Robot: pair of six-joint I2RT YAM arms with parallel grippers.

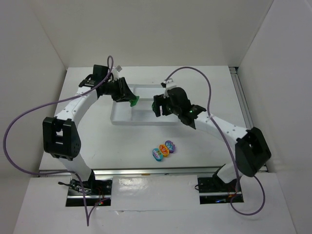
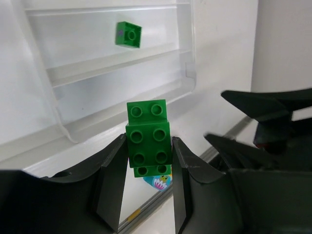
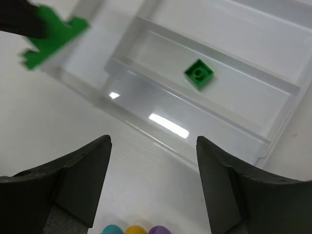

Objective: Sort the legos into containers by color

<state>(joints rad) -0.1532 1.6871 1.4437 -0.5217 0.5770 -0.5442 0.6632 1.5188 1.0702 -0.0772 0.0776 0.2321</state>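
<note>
Left gripper [image 2: 148,146] holding green lego [image 2: 147,122]; white table [image 1: 117,144], walls [image 1: 146,29].

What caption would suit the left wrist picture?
Left jaws grip stacked green bricks near the white tray, where one green brick already lies.

No word, brand, number or sign can be read in any of the three views. The studs on the stacked green bricks [image 2: 148,139] and on the single green brick [image 2: 128,34] lying in the white tray [image 2: 190,58] are too small and soft to show any lettering. The teal piece [image 2: 158,182] seen just below the stack carries a small pale printed mark, too blurred to tell whether it is writing.
</note>
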